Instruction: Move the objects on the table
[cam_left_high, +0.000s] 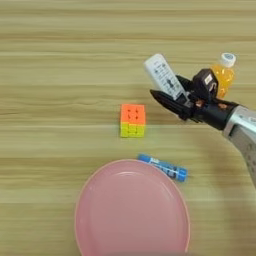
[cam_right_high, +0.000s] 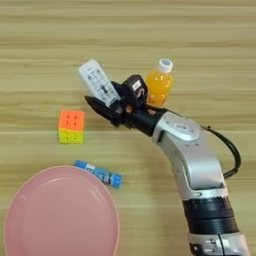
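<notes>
Left to right: the pink plate (cam_left_high: 132, 210) lay at six o'clock on the table (cam_left_high: 50, 75); the puzzle cube (cam_left_high: 133, 120) sat at centre, with a blue tube (cam_left_high: 163, 166) just below it at five o'clock. At two o'clock the right gripper (cam_right_high: 106, 102) pinched the lower end of the white remote (cam_right_high: 98, 81), which was tilted up and apparently clear of the wood. The juice bottle (cam_right_high: 159, 84) stood just beside the wrist. Carrying the remote well probably required a firm pinch and a path clear of the bottle.
</notes>
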